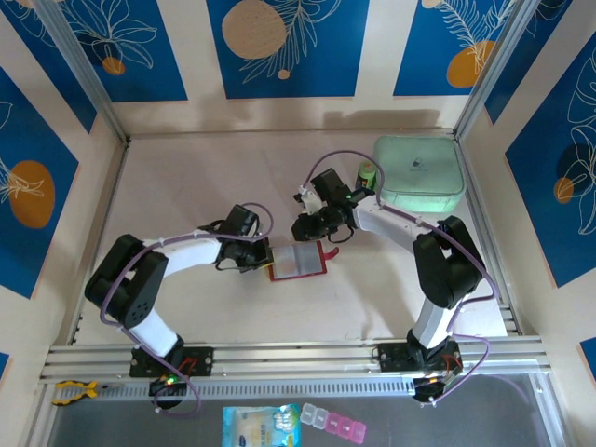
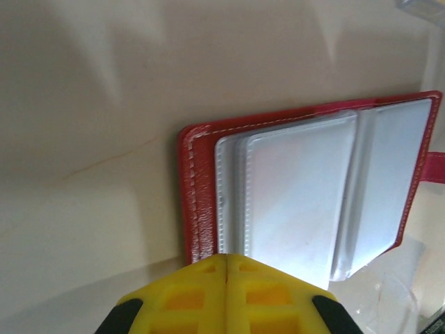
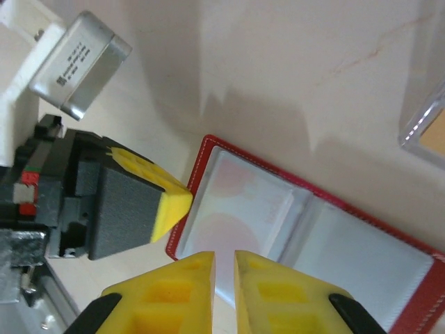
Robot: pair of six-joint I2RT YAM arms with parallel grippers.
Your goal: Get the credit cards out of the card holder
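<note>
The red card holder (image 1: 300, 264) lies open on the table, its greyish pockets facing up (image 2: 396, 174) (image 3: 361, 257). My left gripper (image 1: 267, 257) (image 2: 227, 257) is shut, with its tips pressed on the holder's left border. One of its yellow fingertips (image 3: 170, 205) rests on that edge. My right gripper (image 1: 323, 238) (image 3: 224, 256) stands at the holder's far edge. Its jaws are nearly together with nothing between them, and a pale credit card (image 3: 224, 240) (image 2: 299, 202) lies inside the pocket. Faint pink rounds show on the card through the plastic.
A big mint green case (image 1: 419, 173) sits at the back right, with a small green bottle (image 1: 368, 172) beside it. A clear plastic sleeve with a tan face inside (image 3: 425, 118) lies just beyond the holder. Metal rails run along the table's sides and front.
</note>
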